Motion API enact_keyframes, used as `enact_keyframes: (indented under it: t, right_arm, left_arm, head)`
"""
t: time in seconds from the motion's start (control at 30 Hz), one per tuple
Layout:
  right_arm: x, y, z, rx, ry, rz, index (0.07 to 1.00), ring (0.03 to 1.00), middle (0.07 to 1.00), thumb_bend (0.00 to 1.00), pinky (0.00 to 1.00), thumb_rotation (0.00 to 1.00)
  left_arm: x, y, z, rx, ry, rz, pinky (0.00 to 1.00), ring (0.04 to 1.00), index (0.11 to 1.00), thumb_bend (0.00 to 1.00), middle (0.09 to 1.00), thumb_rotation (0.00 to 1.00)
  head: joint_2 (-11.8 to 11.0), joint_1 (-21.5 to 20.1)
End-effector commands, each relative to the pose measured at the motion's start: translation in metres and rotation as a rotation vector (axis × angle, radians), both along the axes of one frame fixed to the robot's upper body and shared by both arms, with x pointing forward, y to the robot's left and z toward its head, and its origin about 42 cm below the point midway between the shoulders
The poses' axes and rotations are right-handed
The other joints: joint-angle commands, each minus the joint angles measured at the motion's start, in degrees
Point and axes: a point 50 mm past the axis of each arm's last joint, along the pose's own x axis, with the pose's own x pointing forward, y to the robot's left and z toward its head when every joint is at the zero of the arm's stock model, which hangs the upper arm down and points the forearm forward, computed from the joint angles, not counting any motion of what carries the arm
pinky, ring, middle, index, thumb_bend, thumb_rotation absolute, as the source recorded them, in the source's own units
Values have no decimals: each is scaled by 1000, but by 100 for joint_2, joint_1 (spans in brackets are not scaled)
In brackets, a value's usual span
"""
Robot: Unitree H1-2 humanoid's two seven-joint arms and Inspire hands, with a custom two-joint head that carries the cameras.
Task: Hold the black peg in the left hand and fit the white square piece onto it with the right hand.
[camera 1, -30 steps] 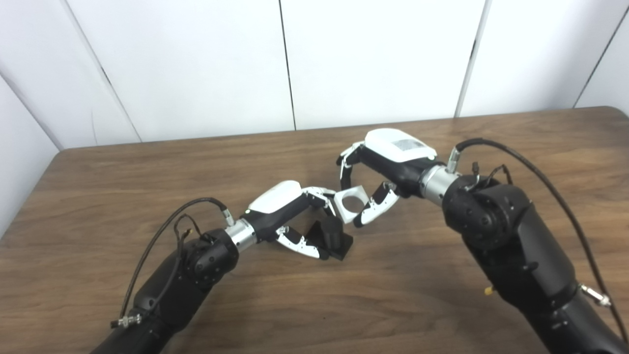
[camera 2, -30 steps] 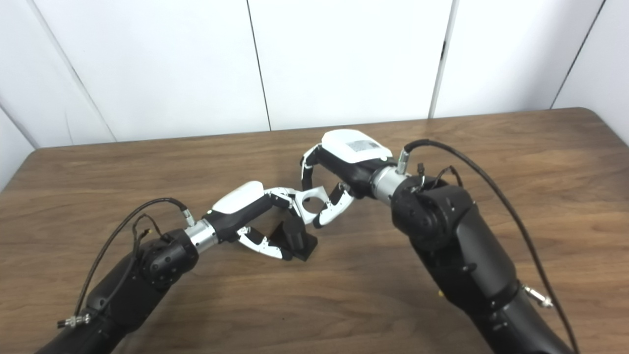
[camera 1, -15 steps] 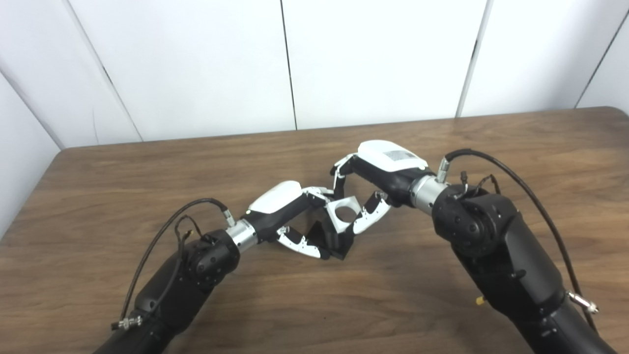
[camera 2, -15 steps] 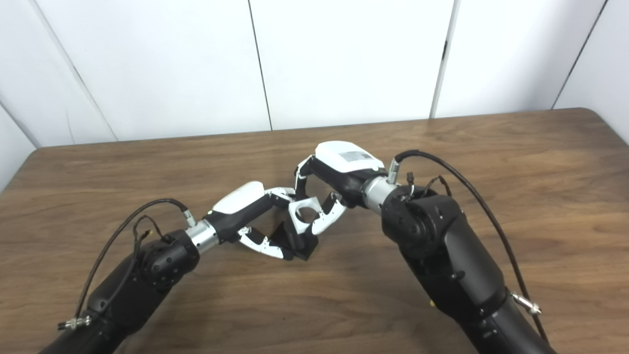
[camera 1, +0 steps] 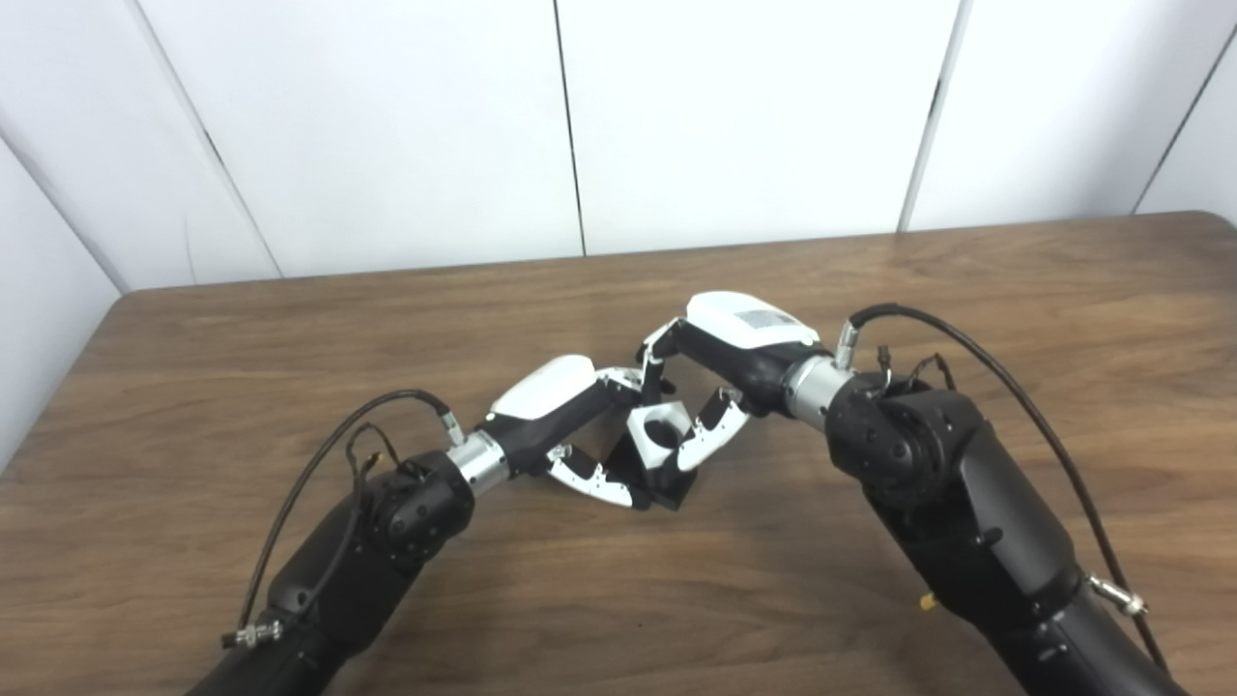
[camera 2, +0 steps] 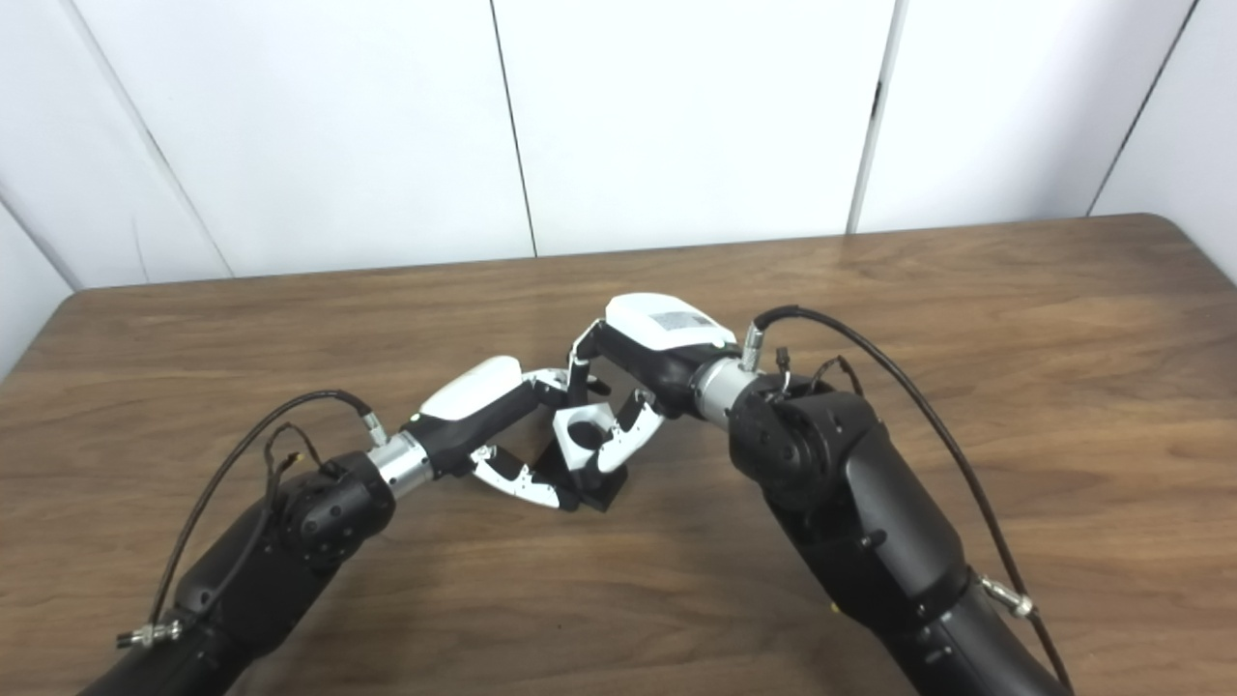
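— Where do we have the peg (camera 1: 667,483)?
— Mid-tabletop (camera 1: 870,280), nearer the front edge, in our left hand (camera 1: 570,425).
— And the square piece (camera 1: 660,432)?
— Over the peg, our right hand (camera 1: 720,387) behind it.

brown wooden table (camera 1: 870,271), white panelled wall (camera 1: 734,116)

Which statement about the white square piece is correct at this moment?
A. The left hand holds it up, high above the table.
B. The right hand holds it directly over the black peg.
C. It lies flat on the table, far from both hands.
B: the right hand grips the white square piece directly over the black peg, which the left hand steadies.
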Motion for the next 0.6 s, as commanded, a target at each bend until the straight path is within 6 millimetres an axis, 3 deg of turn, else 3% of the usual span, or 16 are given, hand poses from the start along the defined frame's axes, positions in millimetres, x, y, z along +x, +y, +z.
enact_keyframes:
  t: [0.0, 0.57]
  right_arm:
    - [3, 9, 16, 29, -85, 34, 482, 870, 810, 516, 791, 143]
    - [6, 14, 2, 37, -43, 30, 482, 859, 810, 516, 790, 142]
  left_arm:
    - [-24, 12, -53, 211, 173, 28, 787, 877, 491, 522, 861, 75]
    - [-28, 8, -51, 212, 186, 27, 806, 882, 491, 522, 863, 73]
  head:
    - [4, -3]
    - [43, 20]
